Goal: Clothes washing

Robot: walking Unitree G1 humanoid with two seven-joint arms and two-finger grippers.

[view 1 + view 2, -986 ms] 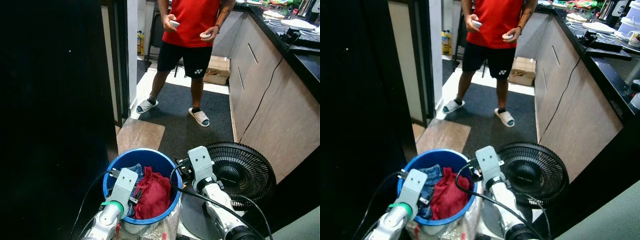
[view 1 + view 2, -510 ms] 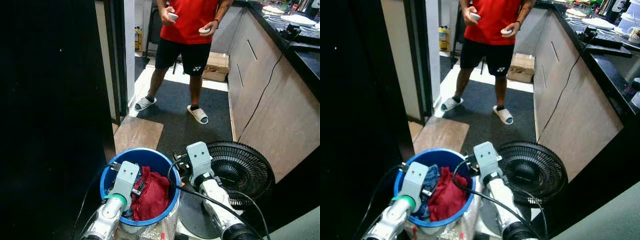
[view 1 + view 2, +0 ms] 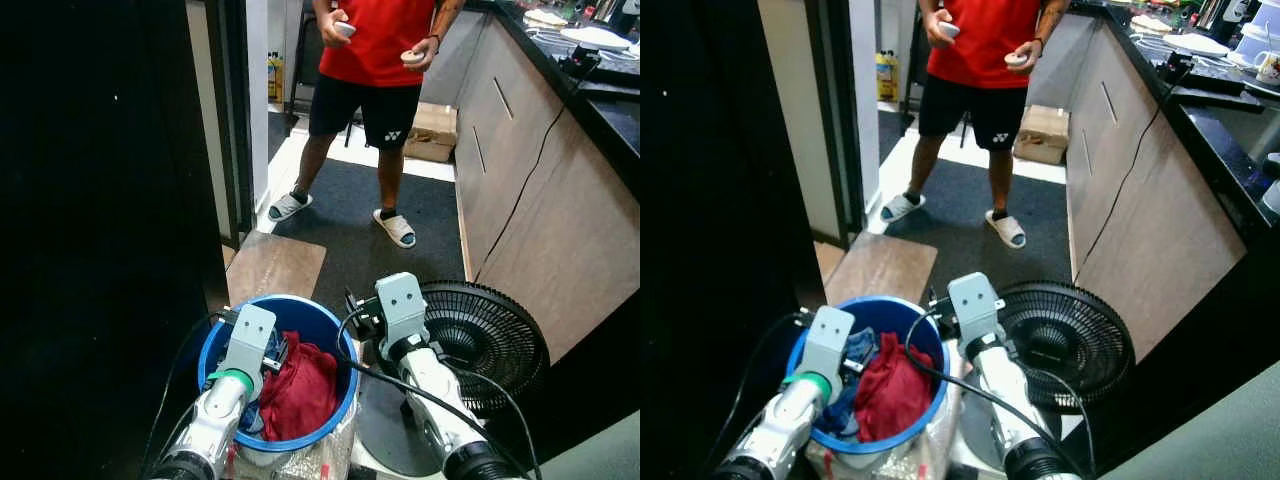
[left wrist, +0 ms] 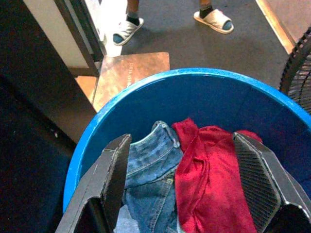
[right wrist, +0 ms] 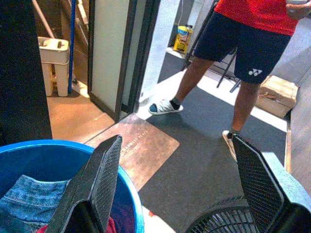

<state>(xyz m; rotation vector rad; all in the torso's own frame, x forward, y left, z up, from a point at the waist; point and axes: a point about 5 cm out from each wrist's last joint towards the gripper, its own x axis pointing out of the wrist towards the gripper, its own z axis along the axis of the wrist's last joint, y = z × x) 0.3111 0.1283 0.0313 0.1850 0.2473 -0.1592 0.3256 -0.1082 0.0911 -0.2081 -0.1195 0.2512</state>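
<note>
Head view: blue bucket [image 3: 215, 340] of laundry sits beside the fan [image 3: 485, 340], ready to carry. Left wrist: left gripper [image 4: 187, 189] spread wide above red garment [image 4: 209, 174] and jeans [image 4: 148, 167]. Right wrist: right gripper [image 5: 187, 187] splayed, empty, over the rim

1. A small white brand logo sits on the lower hem of the person's dark shorts [image 5: 247, 47], on the leg nearer the cardboard box; its mark shows but the lettering is too small to read.
2. The brown doormat [image 5: 137, 146] on the floor carries a line of pale printed lettering across its middle; it looks like "HARMONY PLACE", though it is faint and I cannot be sure.
</note>
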